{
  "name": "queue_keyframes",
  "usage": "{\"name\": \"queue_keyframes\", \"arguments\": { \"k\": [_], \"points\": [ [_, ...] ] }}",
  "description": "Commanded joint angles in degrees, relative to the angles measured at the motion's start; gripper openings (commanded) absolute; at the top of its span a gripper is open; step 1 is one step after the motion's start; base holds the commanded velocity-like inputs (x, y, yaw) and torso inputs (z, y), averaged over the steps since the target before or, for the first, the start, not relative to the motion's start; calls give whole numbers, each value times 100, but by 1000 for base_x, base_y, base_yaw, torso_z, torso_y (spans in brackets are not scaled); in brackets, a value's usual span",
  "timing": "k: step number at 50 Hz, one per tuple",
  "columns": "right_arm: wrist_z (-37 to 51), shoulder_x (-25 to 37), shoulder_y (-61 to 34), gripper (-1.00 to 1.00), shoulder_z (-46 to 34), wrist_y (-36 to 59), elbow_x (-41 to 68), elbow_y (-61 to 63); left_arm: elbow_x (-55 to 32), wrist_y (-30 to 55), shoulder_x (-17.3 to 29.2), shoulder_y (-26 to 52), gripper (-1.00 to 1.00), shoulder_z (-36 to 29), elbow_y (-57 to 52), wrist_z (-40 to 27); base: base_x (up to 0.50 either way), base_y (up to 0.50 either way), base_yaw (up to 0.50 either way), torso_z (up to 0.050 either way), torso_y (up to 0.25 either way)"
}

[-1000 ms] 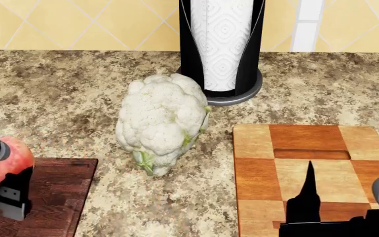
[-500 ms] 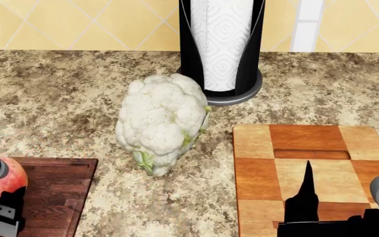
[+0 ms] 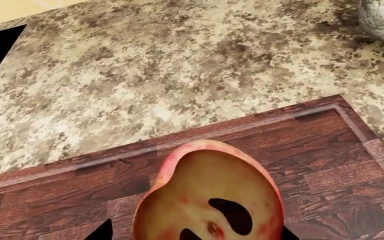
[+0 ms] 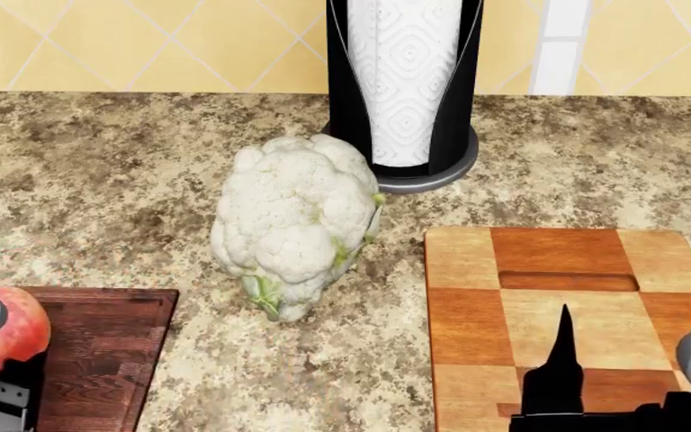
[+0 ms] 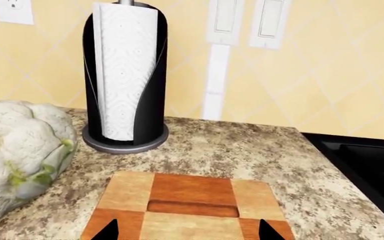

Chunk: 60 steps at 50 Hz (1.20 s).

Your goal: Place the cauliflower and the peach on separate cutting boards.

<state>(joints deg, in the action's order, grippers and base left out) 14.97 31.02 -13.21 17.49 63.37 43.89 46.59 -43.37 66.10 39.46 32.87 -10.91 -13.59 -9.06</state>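
Peach (image 3: 209, 197), pink-red over a pale orange face, held in the left gripper (image 3: 192, 235) directly above the dark planked cutting board (image 3: 325, 165); contact with the wood not decidable from either view. Left fingers closed on the fruit, only their dark tips visible at its flanks. Cauliflower (image 4: 295, 220) lying on the speckled bench (image 4: 105, 180), between the two boards, just in front of the paper towel holder (image 4: 403, 90). Checkered cutting board (image 4: 561, 306) bare, with the right gripper (image 5: 187, 231) hovering over its near end, fingers spread apart and holding nothing.

Step in hand, by judgement: setting the peach down. Best done by lowering until the fruit bears on the planks, well inside the rim groove, then releasing slowly and lifting straight up, since a rounded fruit may roll toward the edge.

Left wrist view: shows the groove and board corner beyond the peach. Head view: alone shows both boards and the cauliflower's place between them. Right wrist view: adds wall switches (image 5: 245, 22) and a dark cooktop edge (image 5: 372, 170).
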Motion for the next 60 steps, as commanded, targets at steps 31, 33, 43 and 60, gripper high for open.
{"name": "queue_keyframes", "arguments": {
  "k": [31, 33, 43, 60],
  "points": [
    [91, 46, -464, 100, -302, 115, 169, -185, -937, 1048, -199, 1092, 100, 646, -867, -640, 0, 0, 0, 0, 0],
    [125, 69, -635, 100, -323, 217, 237, -189, -1087, 1243, -236, 1323, 100, 742, -913, -719, 0, 0, 0, 0, 0],
    [304, 83, -1411, 100, -483, 674, 477, -492, -1310, 1546, -661, 2105, 100, 670, -796, -977, 0, 0, 0, 0, 0],
    [43, -49, -2581, 100, -1631, 785, 220, -1883, -307, 639, -1982, 3429, 100, -648, 1575, -602, 0, 0, 0, 0, 0]
  ]
}}
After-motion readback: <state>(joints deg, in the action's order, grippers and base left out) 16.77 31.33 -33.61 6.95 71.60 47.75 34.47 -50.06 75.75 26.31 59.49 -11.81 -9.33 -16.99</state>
